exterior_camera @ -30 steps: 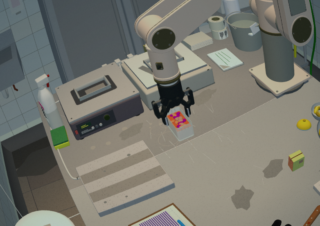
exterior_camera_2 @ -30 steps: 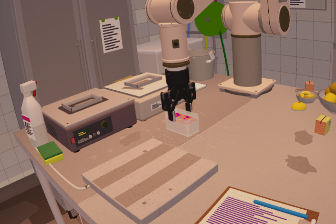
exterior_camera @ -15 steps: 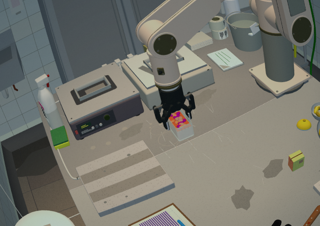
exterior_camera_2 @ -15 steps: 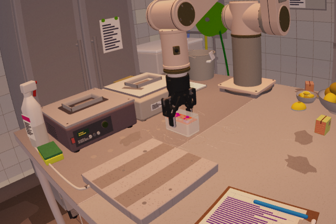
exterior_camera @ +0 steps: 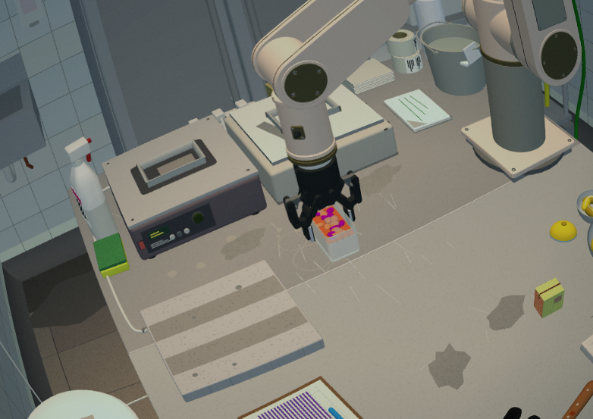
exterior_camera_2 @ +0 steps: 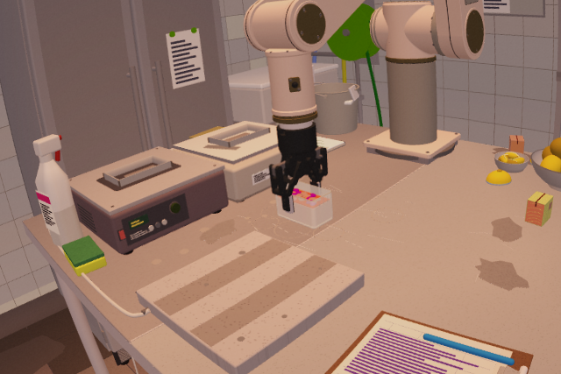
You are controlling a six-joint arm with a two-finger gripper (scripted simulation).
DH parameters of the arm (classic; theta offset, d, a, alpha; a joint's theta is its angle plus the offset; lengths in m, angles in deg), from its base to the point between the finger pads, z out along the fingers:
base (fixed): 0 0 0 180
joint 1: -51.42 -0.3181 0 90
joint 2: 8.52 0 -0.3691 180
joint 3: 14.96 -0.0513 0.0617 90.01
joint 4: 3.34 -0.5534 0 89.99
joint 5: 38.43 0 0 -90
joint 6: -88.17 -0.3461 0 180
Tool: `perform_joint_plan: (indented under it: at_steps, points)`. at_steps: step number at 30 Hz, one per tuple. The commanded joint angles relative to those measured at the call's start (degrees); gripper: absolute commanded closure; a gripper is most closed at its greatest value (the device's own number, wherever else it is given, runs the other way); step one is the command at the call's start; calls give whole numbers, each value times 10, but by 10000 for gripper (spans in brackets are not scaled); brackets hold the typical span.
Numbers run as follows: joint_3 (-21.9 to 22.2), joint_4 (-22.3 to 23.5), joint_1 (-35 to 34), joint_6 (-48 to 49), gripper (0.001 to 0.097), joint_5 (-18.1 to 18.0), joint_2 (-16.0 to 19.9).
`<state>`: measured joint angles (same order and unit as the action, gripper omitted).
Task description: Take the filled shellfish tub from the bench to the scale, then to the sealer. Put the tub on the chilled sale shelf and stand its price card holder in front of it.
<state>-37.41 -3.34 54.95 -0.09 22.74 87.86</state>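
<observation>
The shellfish tub (exterior_camera: 335,233) (exterior_camera_2: 305,205) sits on the bench just in front of the pale scale (exterior_camera: 311,130) (exterior_camera_2: 240,146). It is a clear tub filled with orange and magenta pieces. My gripper (exterior_camera: 325,214) (exterior_camera_2: 297,184) is low over the tub, straddling its top, and it is open and holds nothing. The dark sealer (exterior_camera: 184,188) (exterior_camera_2: 147,191) stands left of the scale. The striped shelf slab (exterior_camera: 232,324) (exterior_camera_2: 251,295) lies nearer the front. The price card holder (exterior_camera: 549,297) (exterior_camera_2: 539,208), a small green and orange block, stands far right.
The arm's base (exterior_camera: 517,113) (exterior_camera_2: 411,103) stands at the back right. A spray bottle (exterior_camera: 88,188) and sponge (exterior_camera: 111,255) sit at the left edge. A bucket (exterior_camera: 452,56), paper rolls, a notepad, a clipboard (exterior_camera_2: 430,349), a lemon half (exterior_camera: 563,230) and fruit bowls ring the bench.
</observation>
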Motion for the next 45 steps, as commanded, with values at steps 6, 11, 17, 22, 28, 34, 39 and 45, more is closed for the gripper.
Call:
perform_joint_plan:
  at_steps: [6, 11, 17, 22, 28, 34, 39, 45]
  points:
    - [1, 0, 0, 0, 316, 0, 0]
    - [1, 0, 0, 0, 416, 0, 0]
    - [1, 0, 0, 0, 536, 0, 0]
    - [1, 0, 0, 0, 636, 0, 0]
    - [1, 0, 0, 0, 756, 0, 0]
    - [1, 0, 0, 0, 876, 0, 0]
    - [1, 0, 0, 0, 901, 0, 0]
    - [1, 0, 0, 0, 901, 0, -1]
